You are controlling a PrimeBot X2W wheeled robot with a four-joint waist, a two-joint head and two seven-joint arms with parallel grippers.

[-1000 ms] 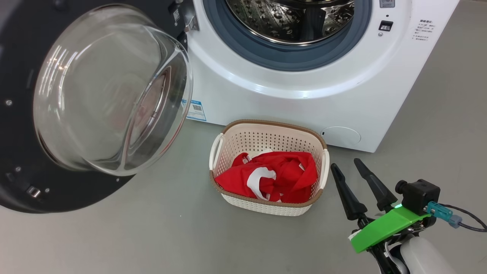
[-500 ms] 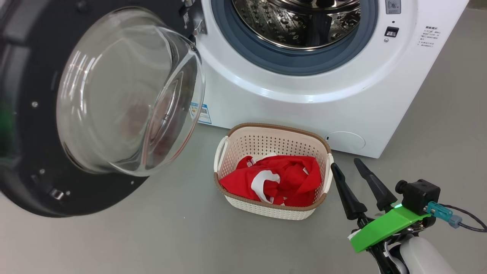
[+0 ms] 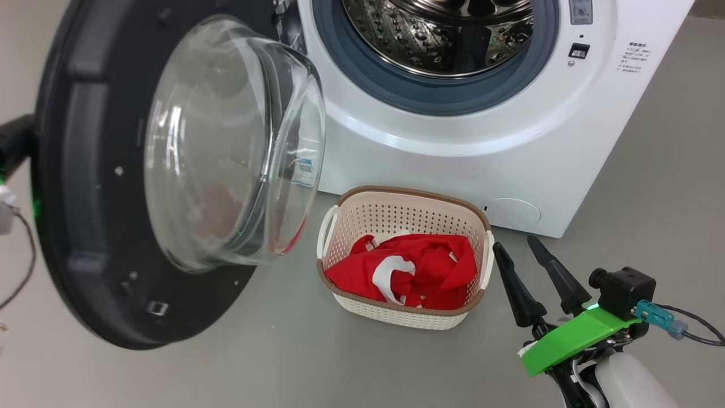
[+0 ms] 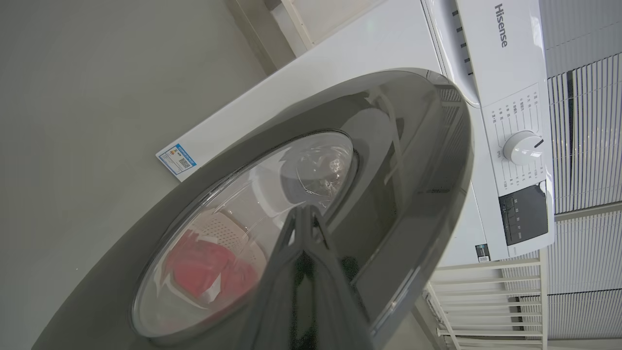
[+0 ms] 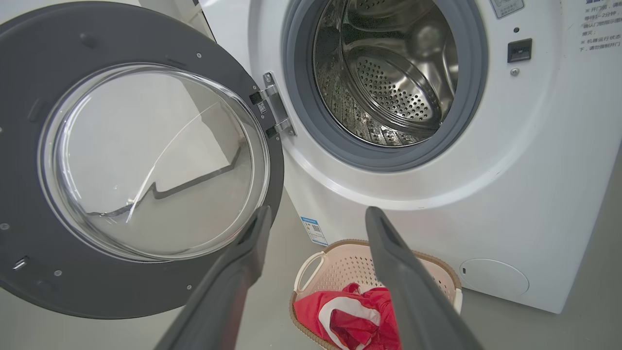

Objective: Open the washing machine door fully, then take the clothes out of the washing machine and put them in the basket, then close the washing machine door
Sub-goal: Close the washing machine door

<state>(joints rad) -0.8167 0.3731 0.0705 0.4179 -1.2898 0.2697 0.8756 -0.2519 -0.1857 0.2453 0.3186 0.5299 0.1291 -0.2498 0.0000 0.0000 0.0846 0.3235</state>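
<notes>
Left end effector (image 4: pixel 303 218), fingers closed together, lies against the partly open door's (image 3: pixel 85 187) outer face. A strip of floor (image 3: pixel 283 340) separates the door's rim from the basket (image 3: pixel 408 192) holding the clothes (image 3: pixel 430 266). Right end effector (image 3: pixel 515 243) hovers open just beside it.

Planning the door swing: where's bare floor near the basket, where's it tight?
Free: grey floor before the cream perforated plastic basket, between the round black glass-windowed door and the right end effector; also floor right of the white washing machine. Tight: basket to door glass, basket to end effector.
</notes>
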